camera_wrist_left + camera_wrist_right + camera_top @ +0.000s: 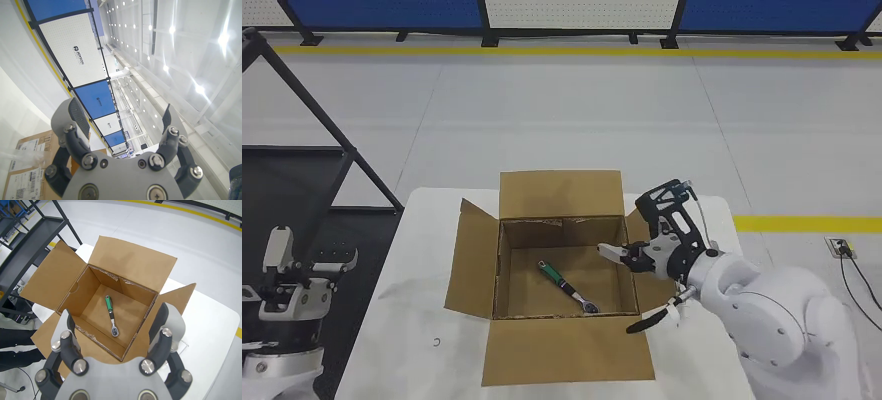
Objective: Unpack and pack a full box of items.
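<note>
Top view: a green-handled ratchet wrench (568, 287) is seen on the open cardboard box's (562, 195) floor, head toward 5 o'clock; the right gripper (622, 288) is held spread at its 3 o'clock wall. Left wrist view: the left gripper (121, 106) is held spread, empty. Right wrist view: the ratchet wrench (109, 305) is seen inside the cardboard box (132, 262).

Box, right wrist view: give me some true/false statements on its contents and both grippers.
1. All four flaps of the box are folded open. True.
2. The wrench leans upright against a box wall. False: it lies flat on the box floor.
3. The right gripper is shut on the wrench. False: it is open and empty, above the box.
4. The left gripper is open and holds nothing. True.
5. Several items lie in the box. False: the green-handled wrench is the one item seen inside.
</note>
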Robot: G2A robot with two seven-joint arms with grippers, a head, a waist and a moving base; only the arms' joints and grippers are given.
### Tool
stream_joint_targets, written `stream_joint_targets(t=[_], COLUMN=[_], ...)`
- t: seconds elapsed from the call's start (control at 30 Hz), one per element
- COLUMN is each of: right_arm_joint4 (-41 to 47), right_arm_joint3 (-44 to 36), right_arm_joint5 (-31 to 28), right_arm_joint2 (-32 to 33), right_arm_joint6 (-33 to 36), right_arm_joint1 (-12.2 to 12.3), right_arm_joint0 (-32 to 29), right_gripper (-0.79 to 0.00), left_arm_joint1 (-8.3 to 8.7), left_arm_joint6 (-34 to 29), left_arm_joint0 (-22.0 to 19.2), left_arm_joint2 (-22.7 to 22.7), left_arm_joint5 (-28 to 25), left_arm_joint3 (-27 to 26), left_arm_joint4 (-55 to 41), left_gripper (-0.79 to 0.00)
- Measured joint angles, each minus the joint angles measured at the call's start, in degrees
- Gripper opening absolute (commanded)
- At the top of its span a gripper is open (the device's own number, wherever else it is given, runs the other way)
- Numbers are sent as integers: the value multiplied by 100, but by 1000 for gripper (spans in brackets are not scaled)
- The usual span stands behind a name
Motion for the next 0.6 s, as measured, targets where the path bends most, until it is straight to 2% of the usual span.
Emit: stream_joint_targets(t=[0.33, 0.43, 0.5, 0.6], right_arm_joint4=[17, 133, 199, 298], right_arm_joint3=[0, 45, 123, 450], right_arm_joint5=[-12, -177, -339, -556], right_arm_joint2=[-4, -124, -304, -803], right_arm_joint6=[-36, -497, -610, -364], right_arm_joint1=[-2, -21, -42, -109], right_arm_joint0=[-21, -26, 143, 712], right_gripper=[0, 0, 0, 0], left_arm_joint1=[0, 2, 7, 16], left_arm_joint6=[2, 98, 176, 282], left_arm_joint0=[-1, -49, -89, -93], left_arm_joint2=[0, -64, -133, -279], left_arm_joint5=[-1, 48, 87, 92], left_arm_joint3=[0, -2, 1, 54], left_arm_joint4=[0, -27, -2, 123], left_gripper=[0, 0, 0, 0])
